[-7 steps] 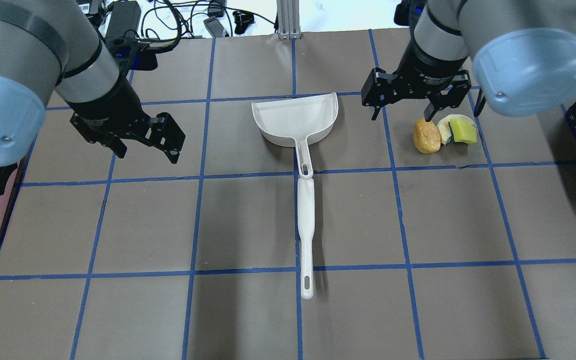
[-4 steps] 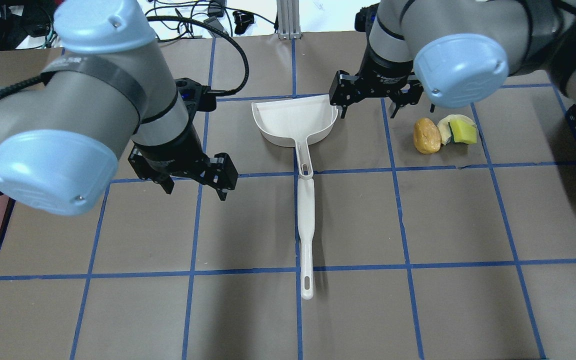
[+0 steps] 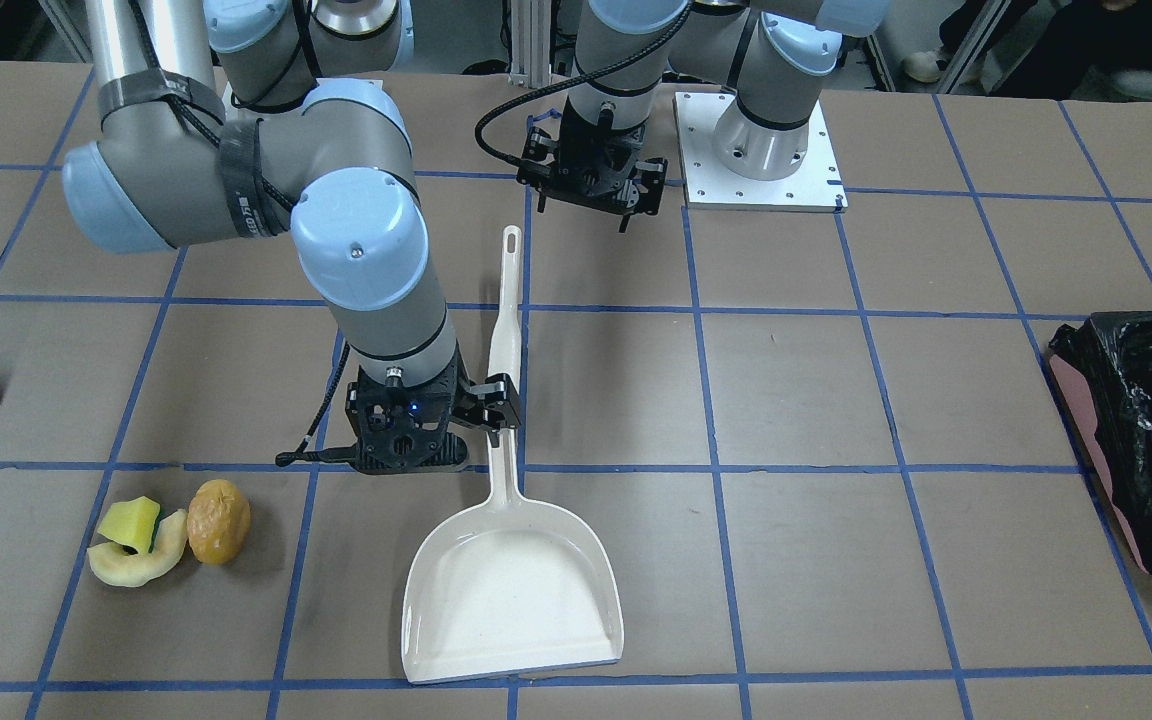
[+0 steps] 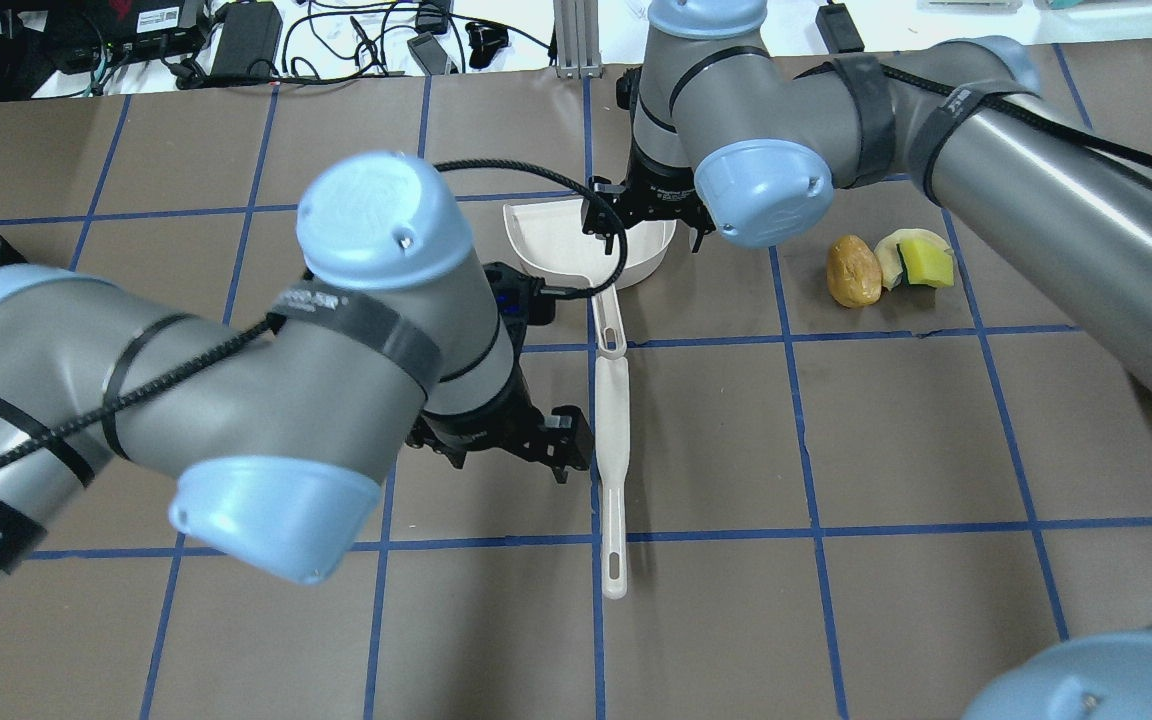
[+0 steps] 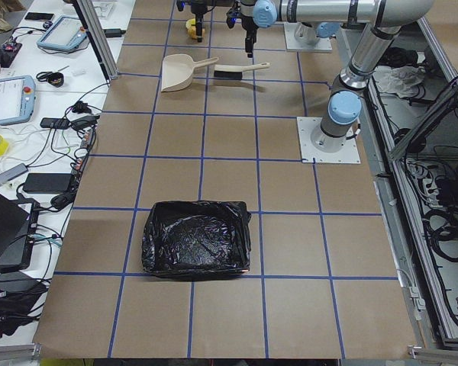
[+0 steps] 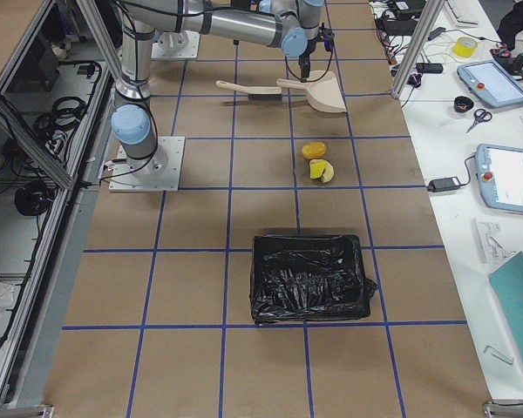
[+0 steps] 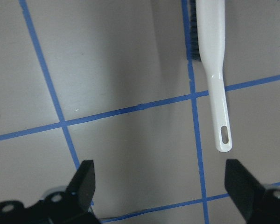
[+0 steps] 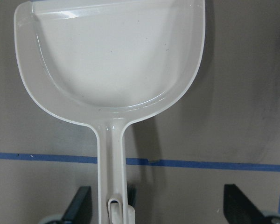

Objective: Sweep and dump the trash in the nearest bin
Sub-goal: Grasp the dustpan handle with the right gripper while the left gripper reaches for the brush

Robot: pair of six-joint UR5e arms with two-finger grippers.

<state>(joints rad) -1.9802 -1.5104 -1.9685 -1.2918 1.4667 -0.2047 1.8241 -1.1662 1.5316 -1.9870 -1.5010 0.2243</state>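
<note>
trash (image 4: 896, 265) (yellow wedge (image 4: 926, 266), pale peel (image 4: 886, 260), orange lump (image 4: 854, 271)), left gripper (image 7: 160, 177), right gripper (image 8: 157, 196) gaping empty

The dustpan (image 3: 511, 590) and brush (image 4: 613, 480) are white, the table (image 4: 916, 440) brown with a blue grid, the wedge (image 3: 129, 520) yellow-and-green.

Overhead and front views face each other across counter (image 4: 916, 440), sharing dustpan (image 4: 546, 240); end views far; wrist views close, downward.
</note>
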